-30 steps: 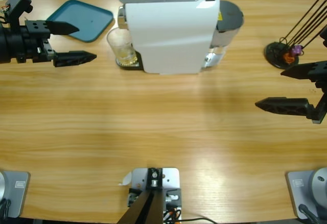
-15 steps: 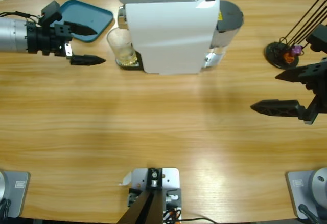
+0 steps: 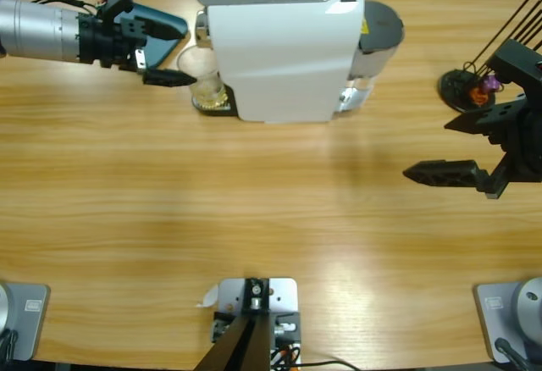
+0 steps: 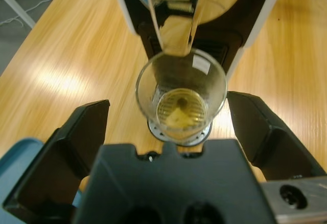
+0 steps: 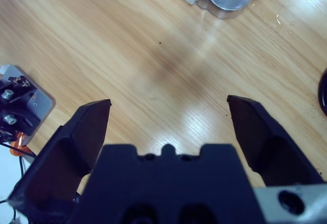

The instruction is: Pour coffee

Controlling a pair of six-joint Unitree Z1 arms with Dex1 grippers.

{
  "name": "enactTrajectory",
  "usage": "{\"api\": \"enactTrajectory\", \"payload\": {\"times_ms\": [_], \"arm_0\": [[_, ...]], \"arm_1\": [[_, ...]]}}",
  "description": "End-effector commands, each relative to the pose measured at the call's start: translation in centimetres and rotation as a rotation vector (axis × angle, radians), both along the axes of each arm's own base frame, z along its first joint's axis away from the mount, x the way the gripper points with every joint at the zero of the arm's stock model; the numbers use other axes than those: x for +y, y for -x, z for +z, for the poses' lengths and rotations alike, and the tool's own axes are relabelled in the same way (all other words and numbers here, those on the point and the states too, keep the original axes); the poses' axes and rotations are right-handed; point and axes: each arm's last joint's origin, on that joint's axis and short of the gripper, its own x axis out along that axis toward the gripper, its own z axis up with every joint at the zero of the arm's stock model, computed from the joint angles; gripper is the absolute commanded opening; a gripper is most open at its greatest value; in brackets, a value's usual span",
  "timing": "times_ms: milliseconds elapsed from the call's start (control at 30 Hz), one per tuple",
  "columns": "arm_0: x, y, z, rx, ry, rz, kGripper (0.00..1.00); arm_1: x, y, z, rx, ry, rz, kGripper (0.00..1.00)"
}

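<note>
— What's at the desk's far left?
— The left gripper (image 3: 176, 52), jaws spread on either side of the glass (image 3: 201, 77), over the teal tray (image 3: 161, 42)'s edge. A shallow layer of pale amber coffee (image 4: 182, 110) lies in the glass, under the white coffee machine (image 3: 284, 49)'s spout (image 4: 174, 14).
— And toward the right edge?
— The right gripper (image 3: 449, 149), jaws wide apart over bare wood, near the capsule holder (image 3: 468, 90).
</note>
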Motion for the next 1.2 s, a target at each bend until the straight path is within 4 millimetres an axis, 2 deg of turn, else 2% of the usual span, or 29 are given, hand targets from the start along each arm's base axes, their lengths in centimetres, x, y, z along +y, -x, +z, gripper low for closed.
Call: {"api": "enactTrajectory", "payload": {"times_ms": [33, 267, 500, 667, 733, 967, 1067, 1167, 1200], "arm_0": [[-1.8, -0.4, -2.1, 0.051, -0.007, -0.047, 1.000], [-2.9, -0.4, -2.5, 0.056, -0.010, -0.074, 1.000], [-3.2, -0.5, -2.6, 0.055, -0.013, -0.077, 1.000], [-3.2, -0.4, -2.6, 0.053, -0.014, -0.078, 0.909], [-3.1, -0.3, -2.8, 0.059, -0.021, -0.076, 0.945], [-2.6, -0.1, -3.0, 0.058, -0.044, -0.052, 0.935], [-2.6, -0.1, -3.0, 0.058, -0.043, -0.052, 0.769], [-2.6, -0.2, -3.0, 0.058, -0.042, -0.051, 0.424], [-2.6, -0.1, -3.0, 0.058, -0.041, -0.054, 0.228]], "arm_1": [[-0.1, 0.3, -0.4, 0.030, 0.023, -0.002, 1.000], [-1.7, 2.0, 1.4, -0.019, 0.029, -0.003, 1.000], [-1.8, 1.9, 1.3, -0.024, 0.038, -0.009, 1.000], [-1.9, 2.0, 1.3, -0.032, 0.043, -0.013, 1.000], [-1.9, 2.0, 1.4, -0.035, 0.041, -0.013, 1.000], [-2.0, 2.1, 1.5, -0.046, 0.042, -0.019, 1.000], [-2.2, 2.3, 1.6, -0.052, 0.041, -0.023, 1.000], [-2.3, 2.3, 1.7, -0.058, 0.041, -0.025, 1.000], [-2.3, 2.4, 1.7, -0.061, 0.041, -0.026, 1.000]]}}
